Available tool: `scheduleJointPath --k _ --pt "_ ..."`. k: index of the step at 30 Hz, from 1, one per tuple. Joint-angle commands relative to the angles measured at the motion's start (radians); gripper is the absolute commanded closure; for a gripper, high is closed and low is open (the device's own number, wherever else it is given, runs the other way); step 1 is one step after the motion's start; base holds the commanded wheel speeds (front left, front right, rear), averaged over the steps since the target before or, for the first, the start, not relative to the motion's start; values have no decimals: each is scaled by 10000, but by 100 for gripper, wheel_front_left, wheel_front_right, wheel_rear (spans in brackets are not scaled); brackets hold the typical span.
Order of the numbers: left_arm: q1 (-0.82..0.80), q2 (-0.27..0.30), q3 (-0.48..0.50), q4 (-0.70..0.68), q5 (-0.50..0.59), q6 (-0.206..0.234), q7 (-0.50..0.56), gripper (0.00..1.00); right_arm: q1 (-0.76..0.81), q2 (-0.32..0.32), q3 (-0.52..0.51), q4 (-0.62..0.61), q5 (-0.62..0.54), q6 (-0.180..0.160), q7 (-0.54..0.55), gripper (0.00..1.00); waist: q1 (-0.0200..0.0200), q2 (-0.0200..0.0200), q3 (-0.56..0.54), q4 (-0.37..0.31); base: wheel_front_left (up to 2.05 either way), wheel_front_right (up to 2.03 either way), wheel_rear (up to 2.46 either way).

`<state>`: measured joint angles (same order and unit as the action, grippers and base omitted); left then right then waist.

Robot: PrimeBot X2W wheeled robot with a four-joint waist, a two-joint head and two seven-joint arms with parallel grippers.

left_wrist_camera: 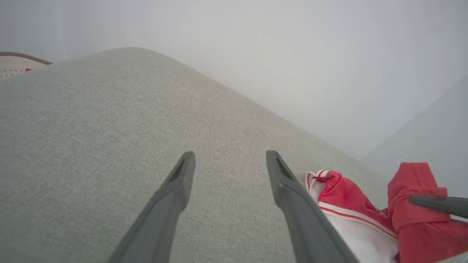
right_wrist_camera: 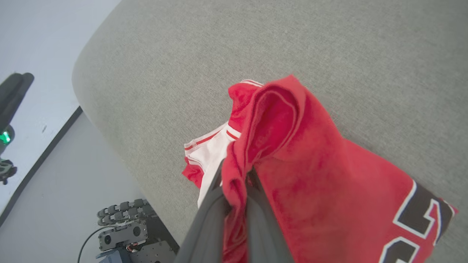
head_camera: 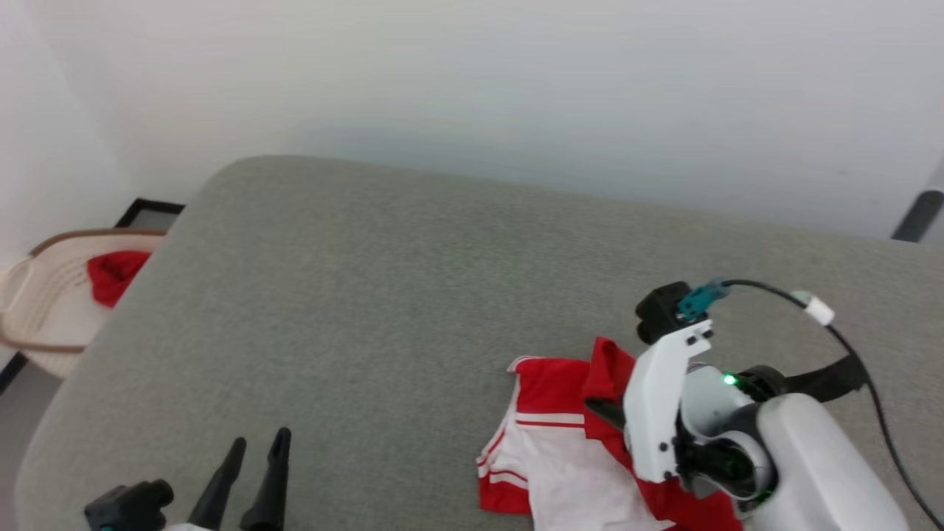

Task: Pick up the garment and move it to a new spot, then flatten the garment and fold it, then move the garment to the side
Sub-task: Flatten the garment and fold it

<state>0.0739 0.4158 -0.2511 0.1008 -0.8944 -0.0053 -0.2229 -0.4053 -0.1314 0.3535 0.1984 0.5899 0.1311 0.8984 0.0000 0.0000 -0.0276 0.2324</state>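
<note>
The garment [head_camera: 549,450], a red jersey with white sleeves and striped trim, lies bunched on the grey cushion at the lower right. Black white-edged print shows on the garment [right_wrist_camera: 329,190] in the right wrist view. My right gripper [right_wrist_camera: 236,175] is shut on a fold of its red cloth, lifting that part slightly. In the head view the right gripper [head_camera: 601,408] pokes out from under its white wrist. My left gripper [head_camera: 258,445] hangs open over bare cushion at the lower left, well apart from the jersey. Beyond its fingers [left_wrist_camera: 292,197], the garment [left_wrist_camera: 351,204] lies to the right.
The grey cushion [head_camera: 383,295] has rounded edges and a pale wall behind it. A beige wicker basket [head_camera: 44,295] holding a small red cloth [head_camera: 112,273] stands off the cushion's left edge. A dark machine part [right_wrist_camera: 124,226] sits on the floor below the cushion.
</note>
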Motion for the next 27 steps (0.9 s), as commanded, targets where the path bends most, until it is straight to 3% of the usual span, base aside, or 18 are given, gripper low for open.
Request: scheduleJointPath --k 1,8,10,12,14,21,27 --pt "-142 -57 -36 63 80 -63 3 0 -175 133 124 345 -196 -8 -248 100 0 0 44 360 0 0 0" --pt "-458 -239 -240 335 125 -179 -6 0 -678 520 294 2150 -746 -8 -1307 100 0 0 153 696 0 0 0" --pt "-517 -275 -255 405 123 -215 -33 0 -842 580 374 2553 -837 -8 -1564 62 0 0 185 697 0 0 0" --pt "-528 -308 -245 471 113 -220 -62 0 -968 634 486 2828 -765 -8 -1760 51 0 0 202 669 0 0 0" --pt "-525 -326 -213 535 102 -218 -79 0 -1099 680 659 2996 -589 -8 -1860 0 0 0 202 594 0 0 0" --pt "-453 -297 -117 597 88 -232 -170 0 -1360 575 1195 2870 158 -8 -2057 0 0 0 153 180 0 0 0" --pt "-387 -181 -49 518 175 -163 -199 0 -1338 42 1607 2227 671 -8 -2499 0 0 0 121 -315 0 0 0"
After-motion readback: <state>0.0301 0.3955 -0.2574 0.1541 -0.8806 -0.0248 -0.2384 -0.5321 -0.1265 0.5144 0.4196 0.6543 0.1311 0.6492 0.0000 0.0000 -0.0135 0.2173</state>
